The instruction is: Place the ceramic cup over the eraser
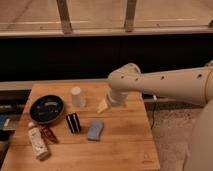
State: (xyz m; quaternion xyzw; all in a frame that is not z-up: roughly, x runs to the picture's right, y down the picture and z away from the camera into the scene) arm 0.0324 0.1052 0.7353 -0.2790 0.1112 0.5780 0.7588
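Our gripper [104, 105] hangs high near the back edge of the counter [125, 145], just right of the ceramic cup [76, 96] and apart from it; we cannot tell whether it is apart or together. Its arm [165, 82] reaches in over the right edge, leaving the left half unobstructed. A black dish [46, 109] sits by the left edge and a white bottle [37, 141] lies toward the front left corner, both out of the way. The cup, near the back edge left of middle, looks narrower on top, so we judge it may stand mouth down, ready to cap. A blue pad [95, 130] lies mid-counter. Just left of it the eraser [73, 122] stands apart from its neighbours, leaving room for the cup to drop over it.
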